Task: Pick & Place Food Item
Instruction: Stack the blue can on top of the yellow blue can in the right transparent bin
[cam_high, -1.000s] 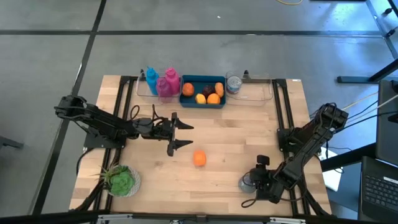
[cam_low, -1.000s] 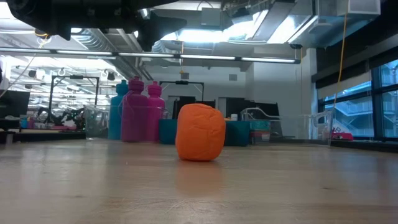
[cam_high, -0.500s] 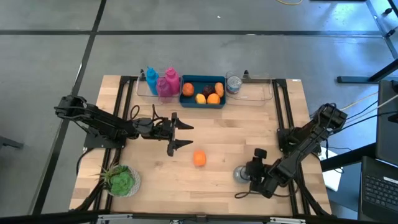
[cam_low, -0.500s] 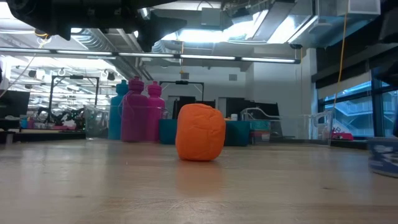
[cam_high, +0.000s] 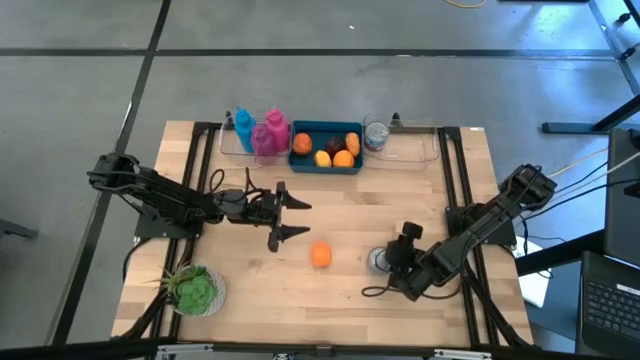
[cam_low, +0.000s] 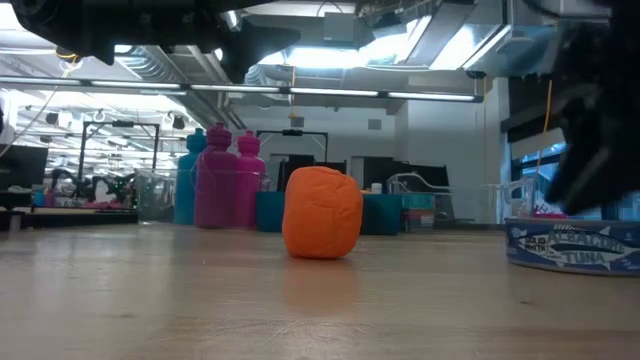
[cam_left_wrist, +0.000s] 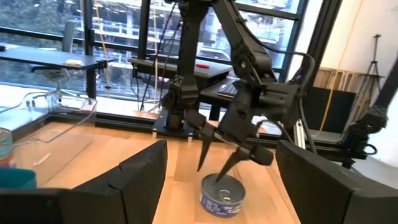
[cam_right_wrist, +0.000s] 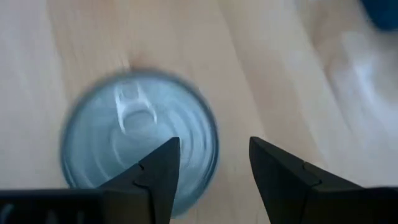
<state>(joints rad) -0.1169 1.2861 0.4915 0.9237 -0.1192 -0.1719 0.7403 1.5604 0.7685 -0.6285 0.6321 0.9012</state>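
— Where's the tuna can (cam_high: 379, 260)?
— On the tabletop (cam_high: 400, 205), directly beneath the right gripper (cam_high: 389, 262), fingers spread above it.
— Handling?
— Probably rigid, weighty, slick metal; grip across its sidewall.

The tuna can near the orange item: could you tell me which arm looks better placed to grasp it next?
Probably the right. The right gripper hangs open directly over the tuna can, while the left gripper sits open farther off, beyond the orange item.
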